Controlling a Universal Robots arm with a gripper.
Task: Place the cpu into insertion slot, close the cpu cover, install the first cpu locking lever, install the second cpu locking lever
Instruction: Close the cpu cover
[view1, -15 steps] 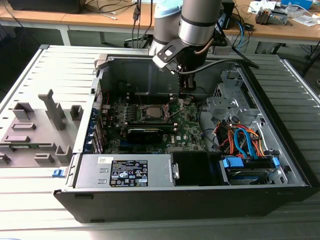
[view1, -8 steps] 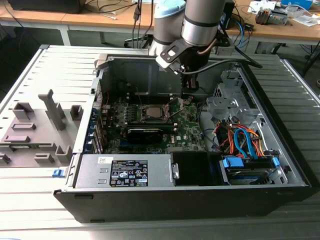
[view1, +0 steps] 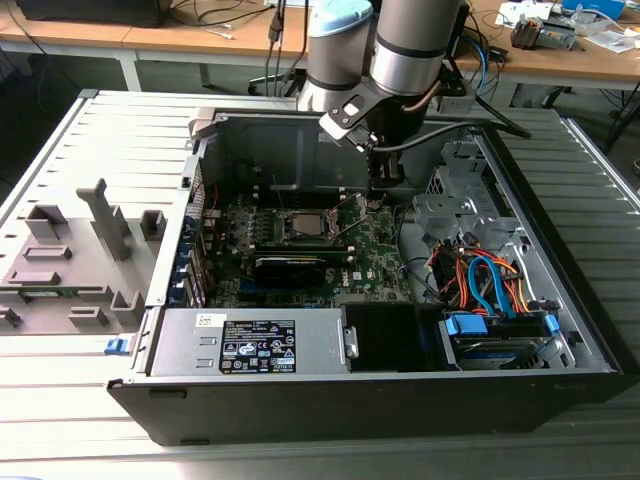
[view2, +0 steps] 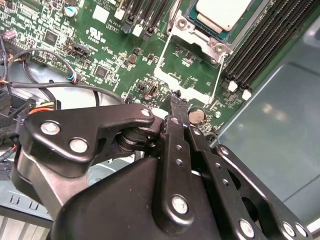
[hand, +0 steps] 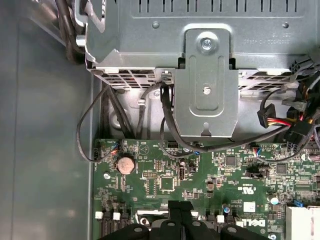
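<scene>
The cpu (view1: 305, 224) (view2: 222, 11), with a dull silver top, lies in the insertion slot (view2: 207, 44) on the green motherboard (view1: 385, 265) inside the open computer case. The cpu cover (view2: 170, 79), a thin silvery frame, stands swung open on the side of the slot nearest my gripper, and green board shows through its cut-out. My gripper (view1: 377, 195) (view2: 173, 96) (hand: 180, 205) hangs over the board just past the exterior view's right of the slot. Its black fingers are shut together with nothing visible between them, and the tip is close to the cover's free edge.
A coin battery (view2: 196, 116) (hand: 125, 164) sits by the fingertips. Black memory slots (view2: 260, 45) flank the socket, and a black expansion card (view1: 290, 268) lies in front. A metal bracket (hand: 206, 95), loose cables (view1: 480, 280), the power supply (view1: 250, 345) and the case walls hem the board in.
</scene>
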